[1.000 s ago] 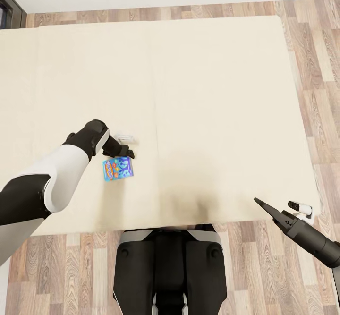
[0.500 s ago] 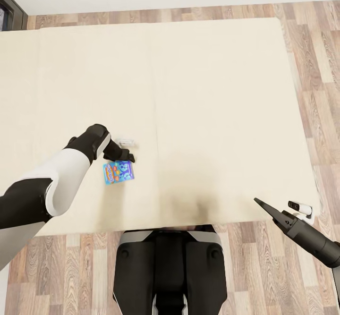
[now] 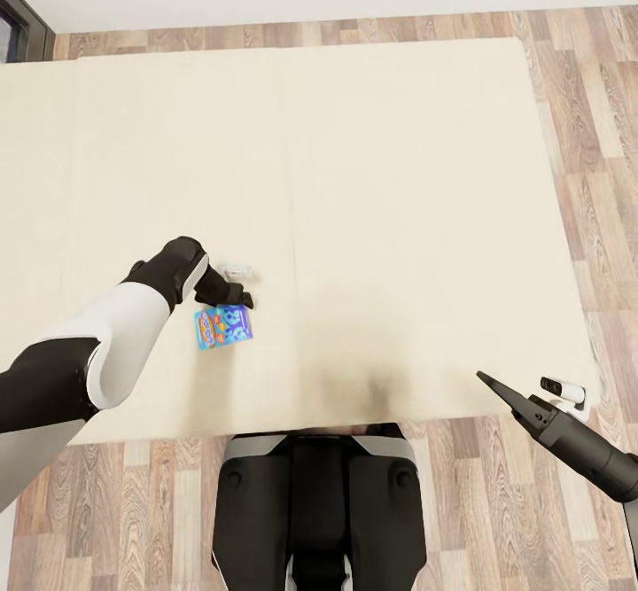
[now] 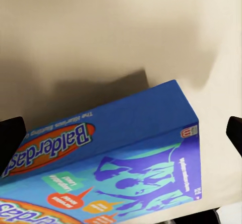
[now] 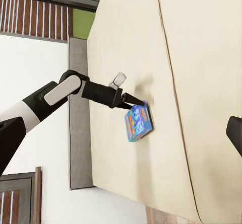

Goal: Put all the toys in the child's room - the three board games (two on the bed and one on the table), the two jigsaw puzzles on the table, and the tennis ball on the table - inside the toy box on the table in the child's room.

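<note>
Seen from the head, nearest ground: the robot's dark trunk (image 3: 319, 507) is seen standing on the wood-plank floor (image 3: 133, 502) against the near edge of the bed (image 3: 399, 219).
Right claw: the right claw (image 3: 490, 384) is held at the bed's near right corner, over the edge of the mattress; its dark tip is drawn to a point, and whether the fingers are parted cannot be told.
Board game: the small blue board game (image 3: 223, 326) is laid flat on the beige cover, left of the mattress seam and near the bed's near edge.
Left claw: the left claw (image 3: 245, 297) is set just at the far edge of the blue box; in the left wrist view the fingers (image 4: 11, 138) are seen spread wide at either side, with the board game (image 4: 108, 171) between them and nothing gripped.
Surroundings: no object is seen between claw and box; a small white object lies on the mattress just beside the left claw, past the box's far edge.
Left wrist view: the lid's lettering and blue side wall are shown close up.
Right wrist view: the left arm (image 5: 60, 95), the box (image 5: 138, 123) and a grey headboard (image 5: 78, 113) along the bed's end are shown, with white wall and brick beyond.
</note>
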Robot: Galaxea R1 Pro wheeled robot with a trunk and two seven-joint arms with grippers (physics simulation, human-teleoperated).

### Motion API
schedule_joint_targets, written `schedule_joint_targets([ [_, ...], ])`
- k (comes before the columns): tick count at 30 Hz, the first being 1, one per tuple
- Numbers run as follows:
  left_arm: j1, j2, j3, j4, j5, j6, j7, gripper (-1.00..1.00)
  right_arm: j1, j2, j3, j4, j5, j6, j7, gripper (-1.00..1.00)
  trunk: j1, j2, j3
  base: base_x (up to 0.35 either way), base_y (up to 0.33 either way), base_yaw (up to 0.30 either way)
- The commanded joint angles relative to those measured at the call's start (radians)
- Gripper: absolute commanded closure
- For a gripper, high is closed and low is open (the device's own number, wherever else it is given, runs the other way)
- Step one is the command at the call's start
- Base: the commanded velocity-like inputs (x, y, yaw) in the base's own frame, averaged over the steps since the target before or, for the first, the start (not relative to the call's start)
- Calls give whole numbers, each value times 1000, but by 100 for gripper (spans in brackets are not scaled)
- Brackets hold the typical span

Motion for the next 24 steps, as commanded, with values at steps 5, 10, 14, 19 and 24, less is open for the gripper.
schedule_joint_targets([
  [5, 1, 0, 4, -1, -10, 2, -8, -100, 0, 0, 0, 0, -3, 8, 1, -100, 1, -1, 0, 0, 0, -2],
  [10, 14, 0, 4, -1, -9, 2, -8, -100, 0, 0, 0, 0, -2, 8, 1, -100, 1, -1, 2, 0, 0, 0],
  [14, 17, 0, 4, -1, -9, 2, -8, -100, 0, 0, 0, 0, -2, 8, 1, -100, 1, -1, 5, 0, 0, 0],
  [19, 21, 0, 4, -1, -9, 2, -8, -100, 0, 0, 0, 0, -2, 8, 1, -100, 1, -1, 11, 0, 0, -1],
  [24, 23, 0, 3, -1, -9, 2, -8, -100, 0, 0, 0, 0, -2, 8, 1, -100, 1, -1, 17, 0, 0, -38],
])
